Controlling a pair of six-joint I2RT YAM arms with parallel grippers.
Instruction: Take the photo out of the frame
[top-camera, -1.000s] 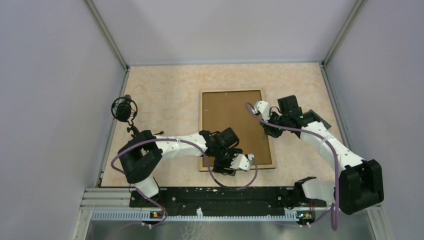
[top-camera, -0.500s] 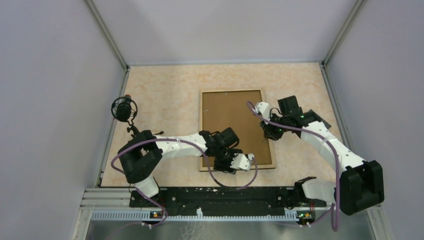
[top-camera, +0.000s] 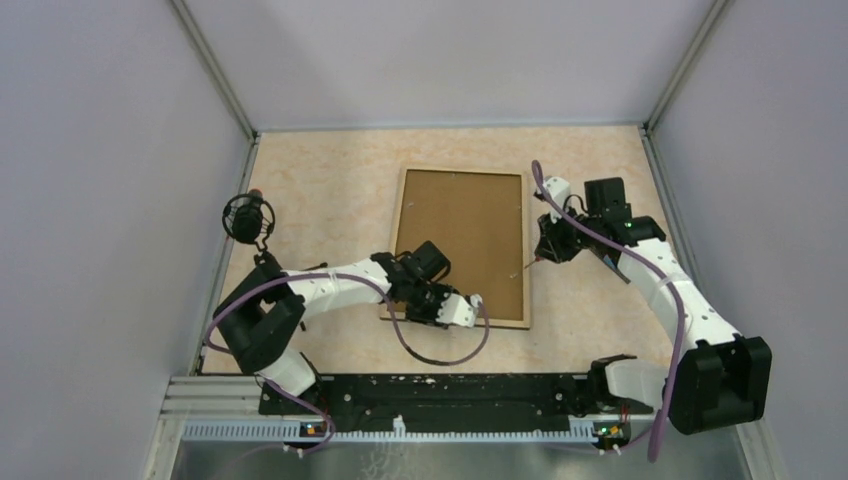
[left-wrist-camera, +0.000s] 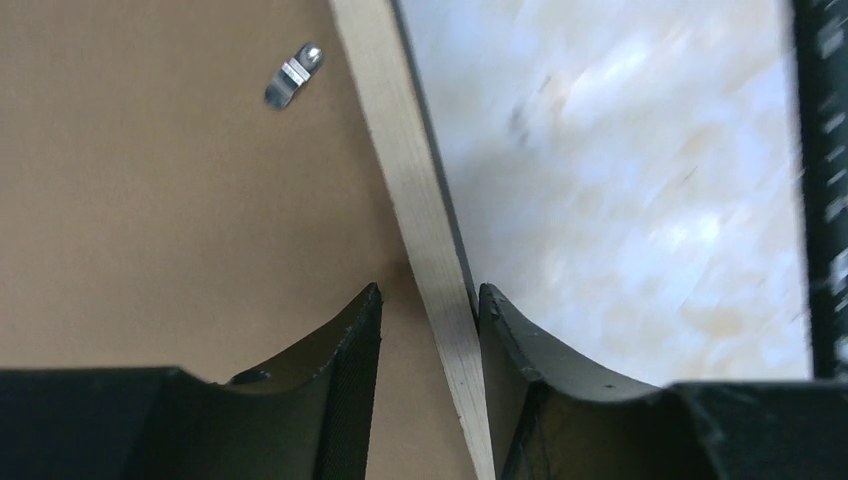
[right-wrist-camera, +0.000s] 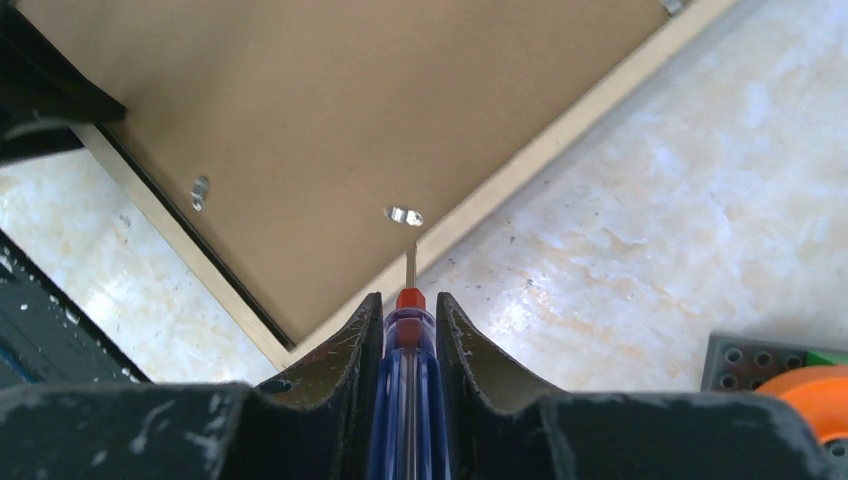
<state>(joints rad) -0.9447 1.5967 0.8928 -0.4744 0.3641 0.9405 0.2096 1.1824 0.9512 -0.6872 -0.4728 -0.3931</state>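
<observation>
Overhead, grey walls (top-camera: 100, 200) enclose the marbled tabletop (top-camera: 330, 190); left fingers (left-wrist-camera: 340, 370) loosely straddle the frame (left-wrist-camera: 440, 280), right fingers (right-wrist-camera: 330, 385) clamp a screwdriver (right-wrist-camera: 405, 400).

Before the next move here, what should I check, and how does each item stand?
1. Frame lying back up, brown board exposed: ok.
2. Right gripper shut on the screwdriver: ok.
3. Screwdriver tip aimed at the metal clip: ok; contact cannot tell.
4. Left gripper clamped on the frame's edge: not ok, jaws straddle it with a gap.
5. Second clip swung off the board: not ok.
6. Photo: cannot tell, hidden under the board.
</observation>
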